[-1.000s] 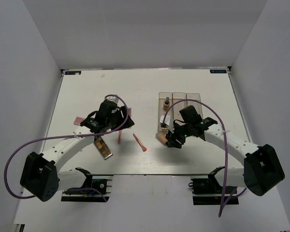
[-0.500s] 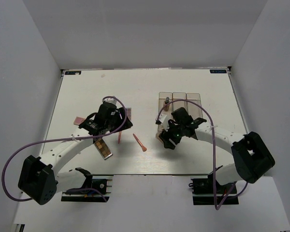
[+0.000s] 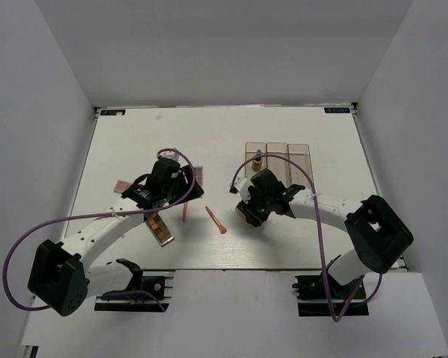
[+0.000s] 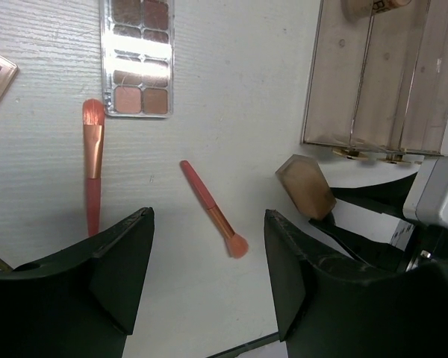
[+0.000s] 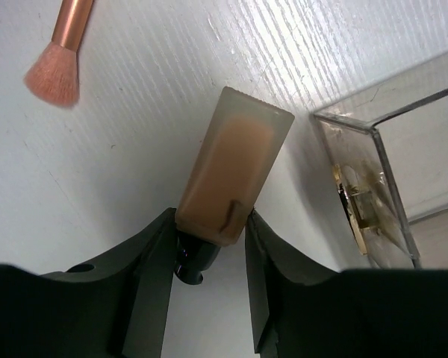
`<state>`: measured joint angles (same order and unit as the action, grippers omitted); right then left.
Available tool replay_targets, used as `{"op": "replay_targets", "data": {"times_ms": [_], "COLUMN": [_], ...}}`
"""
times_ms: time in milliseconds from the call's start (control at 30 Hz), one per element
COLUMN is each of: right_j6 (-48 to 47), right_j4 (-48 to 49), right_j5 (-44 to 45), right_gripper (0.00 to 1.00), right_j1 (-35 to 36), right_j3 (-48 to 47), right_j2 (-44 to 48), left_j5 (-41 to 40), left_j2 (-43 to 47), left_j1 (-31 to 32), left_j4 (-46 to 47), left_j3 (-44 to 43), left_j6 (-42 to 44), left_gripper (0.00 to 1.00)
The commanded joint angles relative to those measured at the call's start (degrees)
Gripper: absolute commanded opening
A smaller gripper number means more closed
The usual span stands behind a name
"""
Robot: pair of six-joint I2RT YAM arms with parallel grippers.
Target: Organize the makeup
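Fingers of right arm — wider before — now snug on tan bottle; left fingers wide, empty.

Tan bottle lies flat near pink brush.

Worktop: white, wood-grained, white walls on three sides | Three clear boxes side by side, touching, right of centre | Gold fittings on near fronts

Left arm extends forward and inward; left gripper points down, jaws wide apart and empty. Right arm bends inward; right gripper sits low, fingers pressed against both sides of a tan bottle.
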<state>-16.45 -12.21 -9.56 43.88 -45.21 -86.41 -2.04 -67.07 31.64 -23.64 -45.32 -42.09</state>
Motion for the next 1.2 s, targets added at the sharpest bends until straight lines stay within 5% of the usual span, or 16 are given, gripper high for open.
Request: {"op": "replay_targets", "data": {"times_ms": [0,100,267,533,1167], "right_j6": [0.4,0.2,-2.0,0.7,7.0], "right_j4": [1.7,0.3,-2.3,-1.7,4.5], "right_j5": [2.5,0.4,-8.1,-8.8,6.7], "right_gripper": [0.12,0.0,0.0,0.0,0.0], "right_j1": [1.0,0.9,0.7,-0.7,-9.9], "right_j3": [-1.4,-2.2,-4.2,-9.9,-13.2], "right_j2": [0.0,0.8,6.7,12.1,4.3], "left_j5": [-1.3,-1.2,-1.4,-1.3,-1.6], "left_j2": [1.9,2.3,2.1,2.6,6.7], "left_j1": [0.3,0.3,0.3,0.3,0.3], "left_j4": [-0.6,-0.3,-0.3,0.2,-0.7], "left_j3": [1.1,1.5,1.2,1.7,4.2], "left_j6": [-0.5,-0.6,-0.5,-0.5,-2.2], "left_gripper": [0.7,0.7,0.7,0.7,0.7]}}
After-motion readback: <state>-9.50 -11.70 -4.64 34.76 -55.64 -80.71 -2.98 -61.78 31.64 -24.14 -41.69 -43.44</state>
